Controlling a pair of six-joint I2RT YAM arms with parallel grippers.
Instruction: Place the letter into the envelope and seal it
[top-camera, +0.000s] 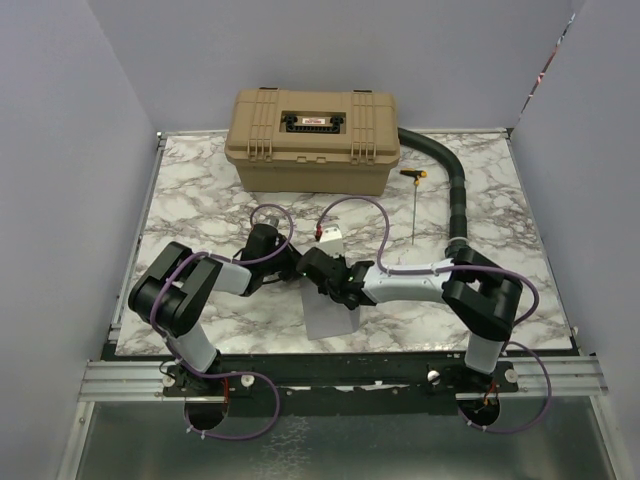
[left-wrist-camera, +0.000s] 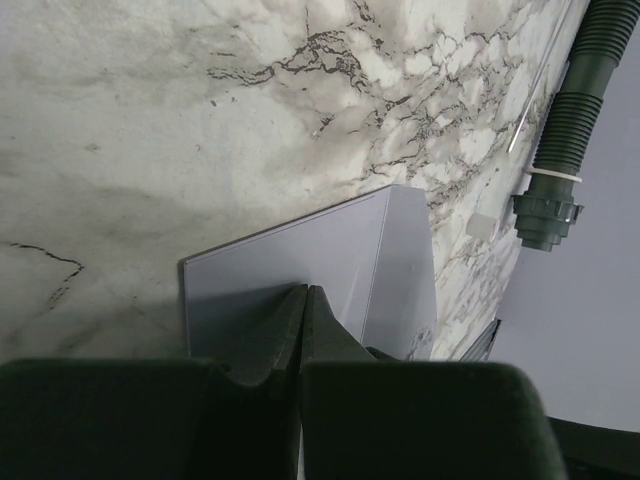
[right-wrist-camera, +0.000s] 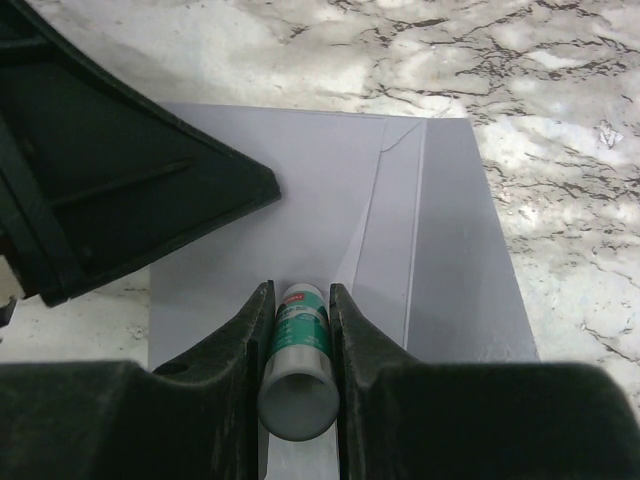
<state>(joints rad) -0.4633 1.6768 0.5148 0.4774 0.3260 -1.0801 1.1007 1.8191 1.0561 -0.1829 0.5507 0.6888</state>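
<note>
While I watched the overhead feed, the envelope (top-camera: 331, 318) lay flat on the marble table (top-camera: 200, 200) near its front edge, between the two arm bases. Both wrists crowded over its far end, so a good part of it was covered from above.

The left gripper (left-wrist-camera: 306, 295) had its jaws pressed together with nothing between them, the tips low over the grey paper. From its own camera I could not tell whether they touched the sheet or hung just above it. The envelope's near edge was cut off behind the fingers.

The right gripper (right-wrist-camera: 299, 290) was clamped on a glue stick (right-wrist-camera: 300, 350), a small tube with a teal label, its pale round end facing the lens. The far end pointed at the envelope, but I could not tell whether it met the paper. In that view the dark body of the left gripper hid the envelope's upper left corner.

A fold line ran along one side of the envelope with a narrow strip beyond it. I could not settle whether that was the flap lying open or already turned down, nor whether anything sat inside.

Well behind stood a closed tan case (top-camera: 312, 140). A black ribbed hose (top-camera: 455, 190) curved down its right side, with a yellow-handled screwdriver (top-camera: 414, 200) beside it. A small white object (top-camera: 330, 236) near the wrists was too small to identify.
</note>
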